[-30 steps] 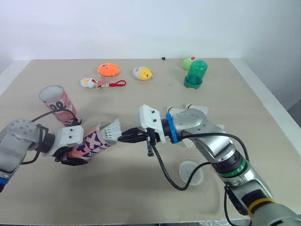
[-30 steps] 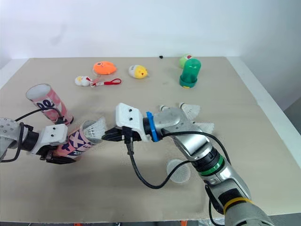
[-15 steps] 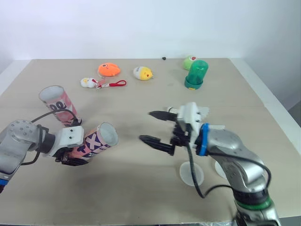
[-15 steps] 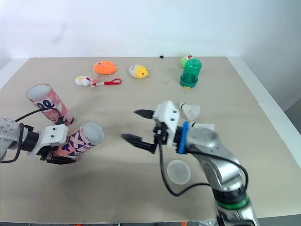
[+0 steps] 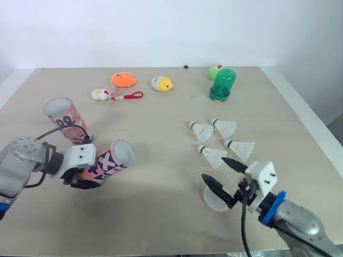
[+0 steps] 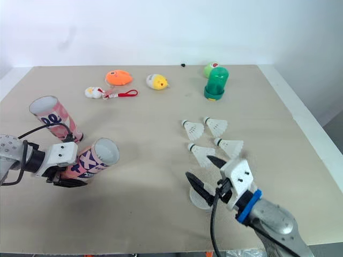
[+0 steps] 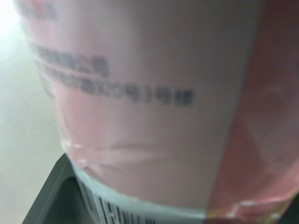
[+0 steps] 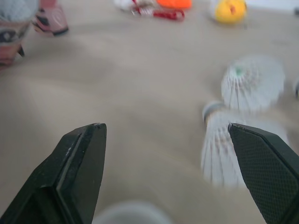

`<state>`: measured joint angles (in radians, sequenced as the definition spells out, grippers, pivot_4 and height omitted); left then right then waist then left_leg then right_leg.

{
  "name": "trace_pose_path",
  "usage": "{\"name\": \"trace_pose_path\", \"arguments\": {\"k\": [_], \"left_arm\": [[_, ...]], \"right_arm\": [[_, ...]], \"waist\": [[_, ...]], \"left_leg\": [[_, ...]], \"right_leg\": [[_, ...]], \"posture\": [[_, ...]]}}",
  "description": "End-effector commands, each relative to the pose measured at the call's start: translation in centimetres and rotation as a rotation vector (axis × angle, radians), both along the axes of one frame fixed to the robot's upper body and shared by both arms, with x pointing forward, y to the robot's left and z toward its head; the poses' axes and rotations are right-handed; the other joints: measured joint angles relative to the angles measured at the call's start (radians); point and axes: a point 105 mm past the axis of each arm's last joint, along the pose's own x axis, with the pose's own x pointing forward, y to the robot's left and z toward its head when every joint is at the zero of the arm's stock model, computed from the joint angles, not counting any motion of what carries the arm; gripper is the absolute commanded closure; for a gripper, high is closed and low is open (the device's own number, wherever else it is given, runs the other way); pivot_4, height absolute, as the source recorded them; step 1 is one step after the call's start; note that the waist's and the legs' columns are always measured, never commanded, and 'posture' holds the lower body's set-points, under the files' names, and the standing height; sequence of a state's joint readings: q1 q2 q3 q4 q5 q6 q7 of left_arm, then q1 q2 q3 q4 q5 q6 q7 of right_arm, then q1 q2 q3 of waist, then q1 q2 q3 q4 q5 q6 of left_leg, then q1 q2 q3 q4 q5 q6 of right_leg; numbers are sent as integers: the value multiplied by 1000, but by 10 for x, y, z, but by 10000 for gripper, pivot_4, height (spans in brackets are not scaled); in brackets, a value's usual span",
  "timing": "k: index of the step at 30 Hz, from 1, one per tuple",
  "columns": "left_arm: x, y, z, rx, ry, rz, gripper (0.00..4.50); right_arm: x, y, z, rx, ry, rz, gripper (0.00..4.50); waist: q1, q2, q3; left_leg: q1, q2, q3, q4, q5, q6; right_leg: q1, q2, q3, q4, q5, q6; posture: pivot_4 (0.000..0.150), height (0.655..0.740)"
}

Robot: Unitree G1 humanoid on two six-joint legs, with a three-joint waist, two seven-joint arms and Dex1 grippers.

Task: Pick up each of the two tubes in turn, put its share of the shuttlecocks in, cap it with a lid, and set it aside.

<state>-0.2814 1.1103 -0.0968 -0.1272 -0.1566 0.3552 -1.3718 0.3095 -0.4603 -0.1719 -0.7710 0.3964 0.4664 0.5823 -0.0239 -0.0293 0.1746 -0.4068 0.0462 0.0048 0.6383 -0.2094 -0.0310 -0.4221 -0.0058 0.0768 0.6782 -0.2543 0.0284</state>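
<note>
Left eye view: left tool clamped on tube, right tool agape, open tabletop between.

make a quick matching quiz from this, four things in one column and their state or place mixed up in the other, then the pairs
1. lettered tube
2. second tube
3. right gripper
4. clear lid

A. open and empty
B. lying flat on the table
C. tilted, clamped in the left gripper
D. standing free on the table

Pairs: 1-C, 2-D, 3-A, 4-B
</note>
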Motion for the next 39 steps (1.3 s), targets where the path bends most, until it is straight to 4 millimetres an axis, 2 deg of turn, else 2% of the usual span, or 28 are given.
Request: {"name": "trace_pose_path", "arguments": {"k": [1,6,10,19,20,22,23,25,27,28,29,30,33,36,39], "left_arm": [[-1,-6,-5,-11,21,-25,14326],[0,-5,-4,-12,15,-22,14326],[-1,-5,-3,-14,12,-13,14326],[-2,-1,-2,-9,7,3,14326],[-2,-1,-2,-8,6,4,14326],[-2,-2,-2,-8,5,4,14326],[-2,-1,-2,-7,2,6,14326],[-1,0,-1,-5,-4,10,14326],[-2,0,-1,-4,-5,11,14326],[-2,0,-1,-5,-5,11,14326],[-2,0,-1,-5,-5,11,14326],[-2,-1,-1,-7,-5,10,14326],[-2,-2,-2,-10,-6,9,14326],[-1,-2,-3,-11,-4,10,14326],[-2,-3,-3,-10,-2,8,14326]], "right_arm": [[0,2,-2,0,-2,-25,424],[17,2,-18,-7,40,-68,424],[31,1,-20,21,45,-102,424],[51,13,-19,63,44,-76,424],[52,14,-19,67,45,-75,5401],[55,16,-21,71,53,-71,12602],[57,16,-23,75,58,-70,19633],[61,13,-24,84,64,-75,27377],[63,11,-24,87,66,-81,32464],[64,9,-24,93,69,-87,39464],[64,8,-24,97,72,-90,42195],[64,6,-24,98,74,-94,44359],[62,3,-19,119,71,-84,44359],[56,12,3,160,28,28,44359],[43,35,40,189,-26,247,44359]], "waist": [[0,-1,0],[0,-1,-1],[0,-1,0],[0,0,0],[0,0,0],[0,-1,0],[0,-1,0],[0,-1,0],[0,0,0],[0,0,0],[0,0,0],[0,0,0],[0,0,0],[0,0,0],[-1,1,1]], "left_leg": [[0,0,0,0,0,0],[0,0,0,0,0,0],[0,0,0,0,0,0],[0,0,0,0,0,0],[0,0,0,0,0,0],[0,0,0,0,0,0],[0,0,0,0,0,0],[-1,0,0,0,0,0],[-1,0,0,0,0,0],[0,0,0,0,0,0],[0,0,0,0,0,0],[0,0,0,0,0,0],[0,0,0,0,0,0],[0,0,0,0,0,0],[0,0,0,0,0,0]], "right_leg": [[0,0,0,0,0,0],[0,0,0,0,0,0],[0,0,0,0,0,0],[0,1,0,0,0,0],[0,1,0,0,0,0],[0,1,0,0,0,0],[0,1,0,0,0,0],[0,1,0,0,0,0],[0,1,0,0,0,0],[0,1,0,0,0,0],[0,1,0,0,0,0],[0,1,0,0,0,0],[0,1,0,0,0,0],[0,1,0,0,0,0],[0,1,1,0,1,1]], "posture": [[1500,7400],[1500,7400],[1500,7400],[1500,7400],[1500,7400],[1500,7400],[1500,7400],[1500,7400],[1500,7400],[1500,7400],[1500,7400],[1500,7400],[1500,7400],[1500,7400],[1500,7400]]}}
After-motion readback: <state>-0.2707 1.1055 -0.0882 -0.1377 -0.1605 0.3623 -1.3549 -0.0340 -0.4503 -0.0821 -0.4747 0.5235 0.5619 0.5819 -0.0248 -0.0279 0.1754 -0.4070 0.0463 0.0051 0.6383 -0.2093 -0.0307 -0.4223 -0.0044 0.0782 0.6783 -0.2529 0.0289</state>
